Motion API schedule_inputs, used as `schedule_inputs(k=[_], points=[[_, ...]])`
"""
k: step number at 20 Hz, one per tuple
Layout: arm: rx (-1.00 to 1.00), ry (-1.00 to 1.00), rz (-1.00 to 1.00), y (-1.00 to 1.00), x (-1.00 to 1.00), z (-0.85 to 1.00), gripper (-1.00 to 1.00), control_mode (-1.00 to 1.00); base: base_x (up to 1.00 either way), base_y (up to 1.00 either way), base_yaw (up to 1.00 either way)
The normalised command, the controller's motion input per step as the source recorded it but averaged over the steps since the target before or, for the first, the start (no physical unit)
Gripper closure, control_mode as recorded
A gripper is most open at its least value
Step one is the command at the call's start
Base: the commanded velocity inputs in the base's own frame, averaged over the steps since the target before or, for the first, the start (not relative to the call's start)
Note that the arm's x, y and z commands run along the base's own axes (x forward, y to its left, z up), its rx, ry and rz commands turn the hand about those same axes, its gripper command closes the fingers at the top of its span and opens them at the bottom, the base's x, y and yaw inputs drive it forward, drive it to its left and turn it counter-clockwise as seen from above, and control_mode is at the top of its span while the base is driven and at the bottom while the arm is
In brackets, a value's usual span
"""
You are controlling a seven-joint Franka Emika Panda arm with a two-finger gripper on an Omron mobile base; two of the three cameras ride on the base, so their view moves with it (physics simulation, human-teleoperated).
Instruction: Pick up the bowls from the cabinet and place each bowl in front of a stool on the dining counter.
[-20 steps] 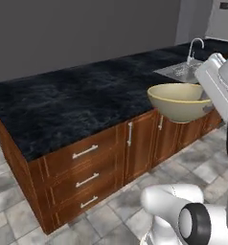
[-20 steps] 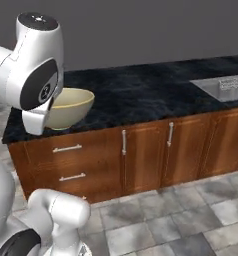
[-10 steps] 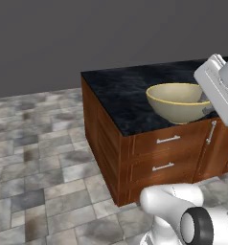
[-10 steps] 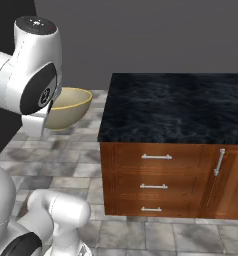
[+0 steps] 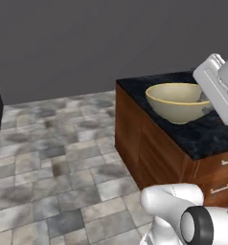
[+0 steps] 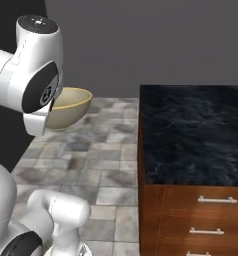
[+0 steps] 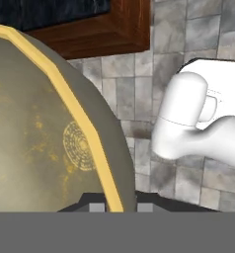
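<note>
At right centre of the left base view, the gripper (image 7: pixel 118 206) clamps the cream-beige ceramic bowl (image 5: pixel 177 102) by its rim.

A kitchen, plainly: a reddish-brown wood cabinet block (image 6: pixel 191 220) with silver bar drawer handles (image 6: pixel 217 200) carries a black, white-veined marble top (image 6: pixel 193 132), standing on grey mottled stone floor tiles (image 5: pixel 63 143) before a plain grey wall (image 5: pixel 87 43).
</note>
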Motion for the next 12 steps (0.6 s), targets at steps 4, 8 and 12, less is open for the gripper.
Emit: schedule_inputs(k=[4, 8, 12], points=[[0.0, 0.0, 0.0, 0.0, 0.0, 0.0, 1.0, 1.0, 1.0, 1.0, -0.12], [0.0, 0.0, 0.0, 0.0, 0.0, 0.0, 1.0, 1.0, 1.0, 1.0, -0.21], [0.0, 0.0, 0.0, 0.0, 0.0, 0.0, 1.0, 1.0, 1.0, 0.98, -0.35]])
